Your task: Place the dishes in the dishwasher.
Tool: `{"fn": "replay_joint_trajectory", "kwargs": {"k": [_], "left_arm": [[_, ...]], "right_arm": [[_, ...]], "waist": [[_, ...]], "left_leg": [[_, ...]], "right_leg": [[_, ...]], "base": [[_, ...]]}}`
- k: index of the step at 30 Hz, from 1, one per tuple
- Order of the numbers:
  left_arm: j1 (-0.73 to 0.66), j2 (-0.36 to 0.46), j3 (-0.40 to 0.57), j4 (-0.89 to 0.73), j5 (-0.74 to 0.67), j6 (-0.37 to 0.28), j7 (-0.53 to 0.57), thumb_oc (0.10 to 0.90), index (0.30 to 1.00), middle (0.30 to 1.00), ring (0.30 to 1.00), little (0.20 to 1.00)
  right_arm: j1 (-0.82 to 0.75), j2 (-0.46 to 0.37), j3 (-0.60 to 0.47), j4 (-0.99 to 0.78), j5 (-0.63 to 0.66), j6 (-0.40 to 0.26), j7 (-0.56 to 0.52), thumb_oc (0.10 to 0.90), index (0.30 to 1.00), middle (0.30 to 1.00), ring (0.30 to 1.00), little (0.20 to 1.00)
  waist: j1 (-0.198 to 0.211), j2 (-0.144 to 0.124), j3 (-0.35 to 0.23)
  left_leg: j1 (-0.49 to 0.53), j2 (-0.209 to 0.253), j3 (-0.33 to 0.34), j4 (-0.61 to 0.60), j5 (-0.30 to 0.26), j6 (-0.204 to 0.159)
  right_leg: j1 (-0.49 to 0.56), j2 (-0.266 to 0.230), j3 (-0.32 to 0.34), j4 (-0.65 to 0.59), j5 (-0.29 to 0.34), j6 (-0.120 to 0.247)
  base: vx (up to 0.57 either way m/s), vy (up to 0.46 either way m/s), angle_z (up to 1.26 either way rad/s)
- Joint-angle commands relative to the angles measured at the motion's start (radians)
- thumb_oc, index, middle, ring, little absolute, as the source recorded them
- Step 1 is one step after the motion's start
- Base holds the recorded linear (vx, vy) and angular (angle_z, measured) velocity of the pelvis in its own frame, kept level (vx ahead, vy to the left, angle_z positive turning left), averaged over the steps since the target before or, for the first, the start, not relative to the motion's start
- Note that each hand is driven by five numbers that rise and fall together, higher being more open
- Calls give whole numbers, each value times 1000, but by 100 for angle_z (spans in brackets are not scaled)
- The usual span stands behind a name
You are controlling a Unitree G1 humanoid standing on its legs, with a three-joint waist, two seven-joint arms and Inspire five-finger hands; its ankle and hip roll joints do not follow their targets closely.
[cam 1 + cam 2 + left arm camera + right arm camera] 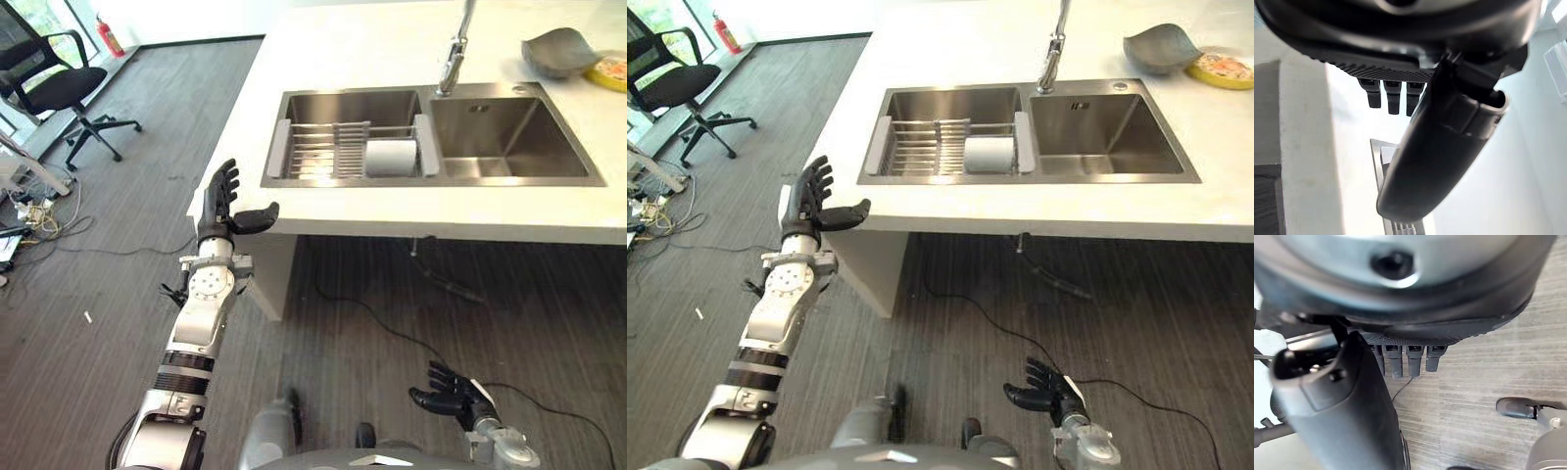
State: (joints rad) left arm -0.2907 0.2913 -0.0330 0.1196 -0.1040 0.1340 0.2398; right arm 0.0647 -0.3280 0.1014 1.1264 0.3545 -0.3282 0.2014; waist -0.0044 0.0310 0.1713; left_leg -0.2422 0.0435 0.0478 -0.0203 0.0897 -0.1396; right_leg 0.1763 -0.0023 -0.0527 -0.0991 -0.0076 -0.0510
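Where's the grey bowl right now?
The grey bowl sits on the counter at the far right of the eye views, behind the right basin of the sink, right beside a yellow plate.

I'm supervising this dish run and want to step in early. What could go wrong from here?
1. The left hand is raised, open, beside the counter corner; a forward reach may clip the edge.
2. The grey bowl and yellow plate sit at the far right behind the sink, likely a long stretch for the low right hand.
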Motion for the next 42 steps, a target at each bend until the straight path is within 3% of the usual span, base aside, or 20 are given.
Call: {"fn": "replay_joint_trajectory", "kwargs": {"k": [1,5,9,11,13,15,16,17,19,20,21,22,24,25,28,31,38,42], "left_arm": [[-70,109,-32,-183,102,-82,-73,800,900,900,900,900],[-60,233,-72,-255,262,-155,-140,800,900,900,900,900],[-99,259,-148,-312,314,-190,-185,800,900,900,900,900],[-131,269,-177,-332,337,-199,-183,800,900,900,900,900],[-148,265,-195,-363,342,-191,-189,800,900,900,900,900],[-155,256,-197,-375,337,-179,-190,800,900,900,900,900],[-156,254,-200,-379,341,-173,-200,800,900,900,900,900],[-155,246,-199,-391,340,-167,-207,800,900,900,900,900],[-146,221,-194,-394,321,-174,-207,800,900,900,900,900],[-146,221,-194,-394,321,-174,-207,800,900,900,900,900],[-153,196,-207,-354,301,-171,-201,800,900,900,900,900],[-165,190,-220,-341,307,-166,-211,800,900,900,900,900],[-150,181,-219,-343,319,-162,-213,800,900,900,900,900],[-131,191,-216,-340,335,-161,-219,800,900,900,900,900],[-115,180,-206,-312,339,-151,-219,800,900,900,900,900],[-123,177,-223,-307,371,-140,-241,800,900,900,900,900],[-140,189,-246,-326,424,-137,-273,800,900,900,900,900],[-157,203,-291,-353,481,-87,-377,800,900,900,900,900]], "right_arm": [[37,-16,2,-36,-28,-38,11,800,900,900,900,900],[53,14,13,-45,-44,-31,12,800,900,900,900,900],[73,44,36,-42,-66,-29,13,800,900,900,900,900],[70,56,37,-47,-75,-47,-6,800,900,900,900,900],[75,77,16,-63,-49,-61,-11,800,900,900,900,900],[65,82,1,-76,-31,-66,-4,800,900,900,900,900],[71,86,-6,-78,-30,-63,0,800,900,900,900,900],[78,88,-10,-85,-34,-59,2,800,900,900,900,900],[85,88,-5,-68,-66,-45,0,800,900,900,900,900],[85,88,-5,-68,-66,-45,0,800,900,900,900,900],[92,89,-11,-64,-66,-44,0,800,900,900,900,900],[108,87,-14,-59,-58,-38,8,800,900,900,900,900],[104,86,1,-36,-78,-37,4,800,900,900,900,900],[87,73,22,-12,-103,-27,5,800,900,900,900,900],[67,64,26,-9,-92,-33,9,800,900,900,900,900],[56,49,34,-1,-97,-28,17,800,900,900,900,900],[51,48,29,15,-81,-34,28,800,900,900,900,900],[54,35,25,44,-82,-40,39,800,900,900,900,900]], "waist": [[11,9,-60],[2,1,-110],[-23,-27,-144],[-30,-35,-136],[-50,-33,-109],[-75,-8,-70],[-85,4,-64],[-94,6,-61],[-97,-2,-68],[-97,-2,-68],[-109,-13,-79],[-119,-32,-97],[-101,-46,-107],[-90,-49,-123],[-79,-44,-147],[-79,-36,-149],[-81,-22,-139],[-79,-3,-126]], "left_leg": [[121,-10,34,-5,41,8],[223,-15,5,-67,20,15],[273,-20,29,-67,-25,42],[283,-15,46,-67,-42,58],[304,3,50,-67,-65,71],[315,37,37,-67,-58,77],[316,46,22,-67,-61,78],[326,45,11,-67,-68,80],[338,36,15,-67,-88,71],[338,36,15,-67,-88,71],[351,35,7,-67,-112,56],[360,26,6,-67,-126,51],[366,19,29,-67,-130,48],[372,22,52,-67,-143,41],[361,44,78,-67,-118,23],[367,61,83,-67,-113,4],[366,76,73,-67,-105,-11],[364,87,64,-67,-98,-22]], "right_leg": [[-44,-28,81,12,-16,126],[-35,-10,84,12,-6,131],[2,-29,76,22,-20,135],[-59,-16,75,175,-26,155],[-179,16,79,398,3,220],[-308,51,84,612,65,272],[-344,63,103,659,52,271],[-366,49,111,657,46,256],[-335,-51,95,479,22,229],[-335,-51,95,479,22,229],[-298,-113,110,281,26,215],[-245,-124,170,213,22,218],[-227,-144,135,154,54,223],[-209,-147,121,108,65,239],[-174,-132,125,36,75,224],[-142,-124,89,12,61,218],[-123,-109,72,12,44,206],[-107,-99,54,12,26,194]], "base": [[337,46,-53],[205,13,-56],[177,63,-7],[35,62,6],[66,75,-16],[26,81,-41],[67,72,-15],[119,29,11],[154,-45,13],[231,-145,21],[246,-153,19],[248,-149,24],[67,-110,20],[65,-160,11],[43,-118,-46],[104,-142,-15],[35,-73,5],[16,-56,22]]}}
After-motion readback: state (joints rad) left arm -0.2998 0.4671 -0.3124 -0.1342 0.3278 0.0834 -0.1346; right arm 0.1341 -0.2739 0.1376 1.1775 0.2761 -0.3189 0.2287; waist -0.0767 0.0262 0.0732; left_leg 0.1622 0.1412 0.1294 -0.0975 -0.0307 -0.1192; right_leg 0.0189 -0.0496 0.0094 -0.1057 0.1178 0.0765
